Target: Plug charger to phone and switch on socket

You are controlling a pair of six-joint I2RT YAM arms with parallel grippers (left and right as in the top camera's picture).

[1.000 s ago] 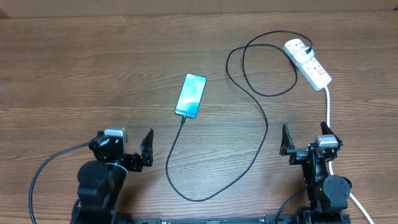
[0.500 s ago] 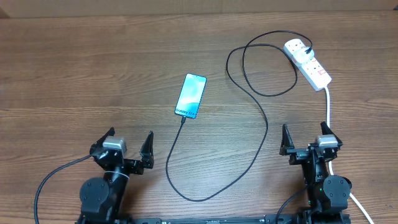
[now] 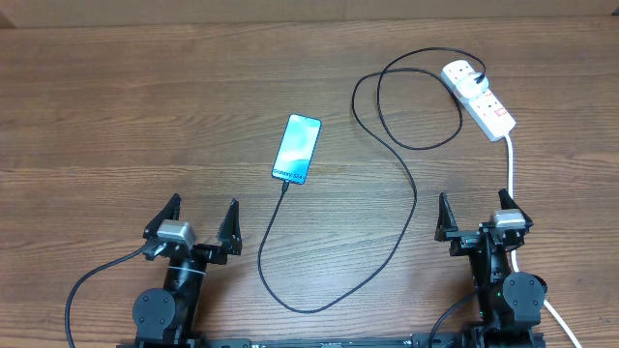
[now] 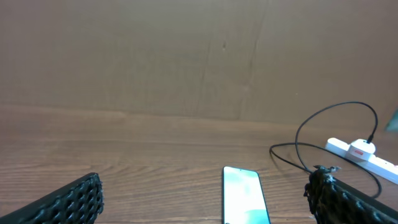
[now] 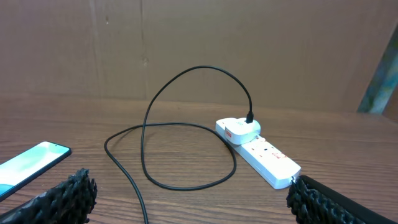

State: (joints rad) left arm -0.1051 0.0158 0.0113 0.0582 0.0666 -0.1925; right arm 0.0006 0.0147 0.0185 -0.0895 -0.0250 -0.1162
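Note:
The phone (image 3: 297,149) lies screen-up mid-table, light blue screen lit; it also shows in the left wrist view (image 4: 244,194) and the right wrist view (image 5: 28,162). The black charger cable (image 3: 406,184) runs from the phone's lower end in a long loop to a plug (image 3: 464,75) seated in the white socket strip (image 3: 481,99), which also shows in the right wrist view (image 5: 261,152). My left gripper (image 3: 198,220) is open and empty near the front edge, below-left of the phone. My right gripper (image 3: 474,215) is open and empty at the front right, below the strip.
The strip's thick white cord (image 3: 511,174) runs down past the right gripper to the front edge. A brown cardboard wall (image 4: 186,56) stands behind the wooden table (image 3: 145,106).
The left arm has turned to face straight forward. The right arm, phone, cable and strip have not moved.

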